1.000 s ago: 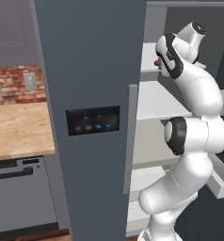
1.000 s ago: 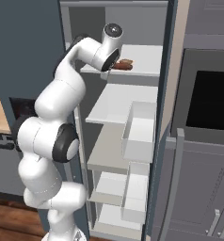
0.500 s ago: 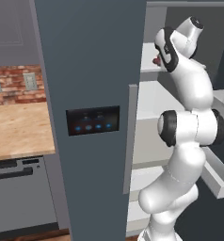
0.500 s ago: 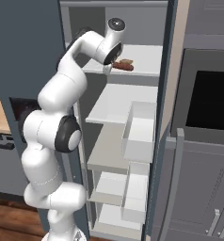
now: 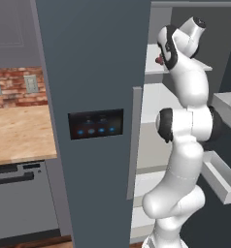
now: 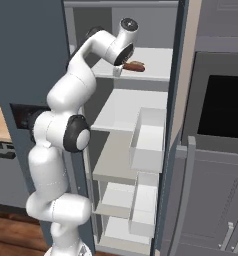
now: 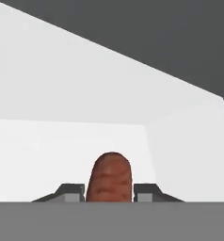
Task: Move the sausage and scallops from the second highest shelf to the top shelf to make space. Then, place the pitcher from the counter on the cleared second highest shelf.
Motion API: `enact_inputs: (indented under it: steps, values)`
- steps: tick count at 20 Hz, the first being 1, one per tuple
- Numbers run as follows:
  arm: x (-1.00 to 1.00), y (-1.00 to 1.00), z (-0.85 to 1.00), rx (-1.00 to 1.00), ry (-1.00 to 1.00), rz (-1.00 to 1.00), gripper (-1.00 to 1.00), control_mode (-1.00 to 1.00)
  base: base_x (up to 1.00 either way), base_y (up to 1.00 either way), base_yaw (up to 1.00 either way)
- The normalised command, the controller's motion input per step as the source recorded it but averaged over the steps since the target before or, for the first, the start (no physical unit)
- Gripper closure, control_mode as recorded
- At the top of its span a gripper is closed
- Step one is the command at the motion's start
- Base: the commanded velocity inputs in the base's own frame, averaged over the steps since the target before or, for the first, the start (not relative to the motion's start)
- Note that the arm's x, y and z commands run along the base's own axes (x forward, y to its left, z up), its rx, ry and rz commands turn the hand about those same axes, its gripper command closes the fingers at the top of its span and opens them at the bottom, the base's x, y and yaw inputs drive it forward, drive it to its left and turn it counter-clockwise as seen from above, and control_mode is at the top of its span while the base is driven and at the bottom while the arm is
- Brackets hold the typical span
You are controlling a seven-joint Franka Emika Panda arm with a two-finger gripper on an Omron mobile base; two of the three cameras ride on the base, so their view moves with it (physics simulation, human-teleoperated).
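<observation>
Inside the open dark grey fridge, pale shelf boards run back to a grey rear wall, and the uppermost board, the top shelf (image 6: pixel 153 62), is where our work sits. The sausage (image 6: pixel 135 66) lies just over that board, its long axis running out from the pincer (image 6: pixel 122 66) toward the fridge's right wall in the right base view. In the hand view the sausage (image 7: pixel 109 178) points straight away from us, its rounded end forward, set squarely between the two dark fingertips (image 7: pixel 70 191). We judge the pincer (image 7: pixel 109 193) to be closed narrowly on the link, fingers against its sides. We cannot tell whether its underside already touches the board. We judge the coming move to be a lift. Since the link lies in line with our reach, we would draw the hand straight back along that axis once it is set down.
</observation>
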Motion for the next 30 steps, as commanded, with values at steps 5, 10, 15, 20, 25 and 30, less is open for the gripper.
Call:
enact_inputs:
  steps: [5,10,15,20,25,30]
  values:
    - [0.60,-0.20,-0.27,0.00,0.00,0.04,1.00,-1.00,0.00,0.00,0.00]
    - [0.59,-0.21,-0.24,0.00,0.00,0.05,-1.00,-1.00,0.00,0.00,0.00]
    - [0.39,-0.01,-0.28,-0.01,-0.09,0.04,-1.00,-1.00,0.00,0.00,0.00]
    - [0.01,0.00,-0.30,-0.08,-0.23,0.01,-1.00,-1.00,0.00,0.00,0.00]
    - [-0.07,0.03,-0.32,-0.12,-0.24,0.00,-1.00,-1.00,0.00,0.00,0.00]
    - [-0.38,0.18,-0.26,-0.15,-0.09,0.00,-1.00,-1.00,0.00,0.00,0.00]
